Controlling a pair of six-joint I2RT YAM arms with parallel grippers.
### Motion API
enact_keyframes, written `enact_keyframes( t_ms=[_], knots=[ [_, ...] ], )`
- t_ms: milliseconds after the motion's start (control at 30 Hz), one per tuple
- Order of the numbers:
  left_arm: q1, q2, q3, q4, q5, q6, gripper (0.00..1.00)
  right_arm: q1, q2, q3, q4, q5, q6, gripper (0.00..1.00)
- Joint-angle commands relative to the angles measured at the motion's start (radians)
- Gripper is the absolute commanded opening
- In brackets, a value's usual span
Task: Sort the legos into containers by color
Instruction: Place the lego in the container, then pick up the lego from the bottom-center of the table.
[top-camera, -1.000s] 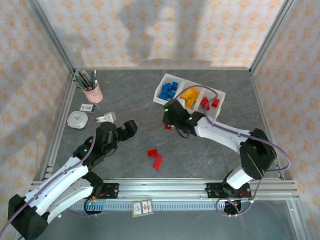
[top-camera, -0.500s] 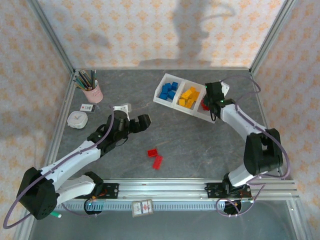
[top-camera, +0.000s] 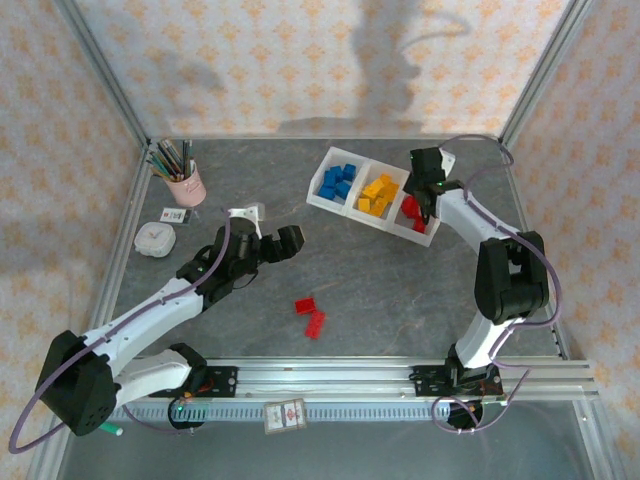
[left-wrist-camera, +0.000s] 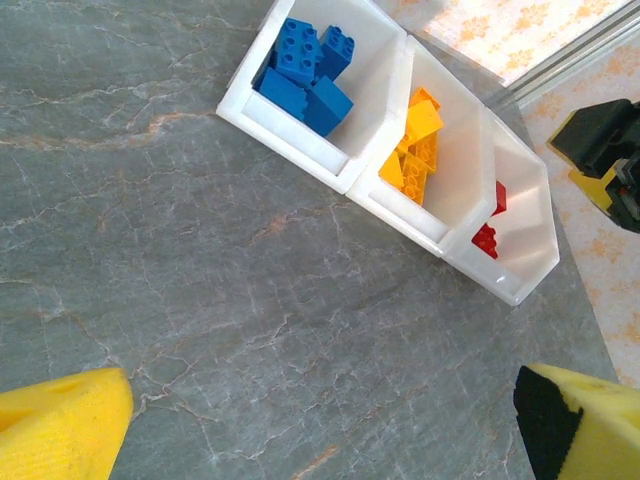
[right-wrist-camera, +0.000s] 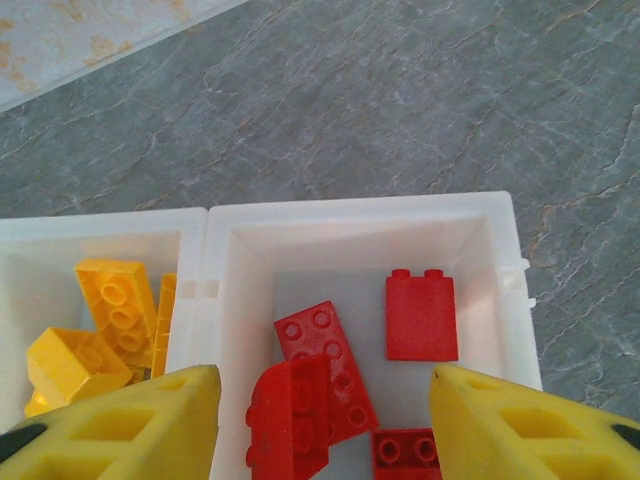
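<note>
We're looking down at the right jaws hanging over the red compartment (right-wrist-camera: 350, 215) at the 3 o'clock end of the white tray (left-wrist-camera: 285, 140). They are standing apart, gripping nothing. A tilted red brick (right-wrist-camera: 290, 420) is lying loose between them on top of the other reds, with clear gaps to both fingers. The blue bricks (left-wrist-camera: 305, 75) are sitting in the far-left compartment and the yellow ones (left-wrist-camera: 415, 150) in the middle one, so the colours are looking properly sorted.

Two more reds are waiting out on the worktop (top-camera: 400, 290): an upper red brick (top-camera: 305, 305) and a lower red brick (top-camera: 316, 323), just beside each other near the 6 o'clock side. That is what the coming move is turning on, we reckon. The left jaws are hovering wide open and empty, and the pair is lying near them at about 5 o'clock. From the right jaws the pair is sitting well apart, down at about 7 o'clock. So the left arm is looking the nearer one.

The lower brick's long axis is running roughly 1 to 7 o'clock, and the upper one's closer to 2 to 8 — we're judging that from the top view, where both are small.
</note>
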Motion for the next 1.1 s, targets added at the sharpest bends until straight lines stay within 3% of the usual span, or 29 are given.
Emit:
enact_keyframes(
  t_ms=[0, 467, 767, 1067],
  knots=[
    [0.009, -0.044, 0.007, 0.001, -0.046, 0.015, 0.99, 0.053, -0.068, -0.015, -0.012, -0.032, -0.021, 0.58],
    [0.012, -0.333, -0.120, -0.223, -0.198, -0.081, 0.99, 0.471, -0.171, -0.163, -0.070, -0.161, 0.024, 0.68],
    [0.012, -0.507, -0.169, -0.389, -0.255, -0.161, 0.99, 0.737, -0.057, -0.135, -0.137, -0.137, 0.079, 0.75],
    [0.012, -0.579, -0.201, -0.458, -0.250, -0.199, 0.99, 0.887, 0.061, -0.116, -0.151, -0.126, 0.222, 0.80]
  ],
)
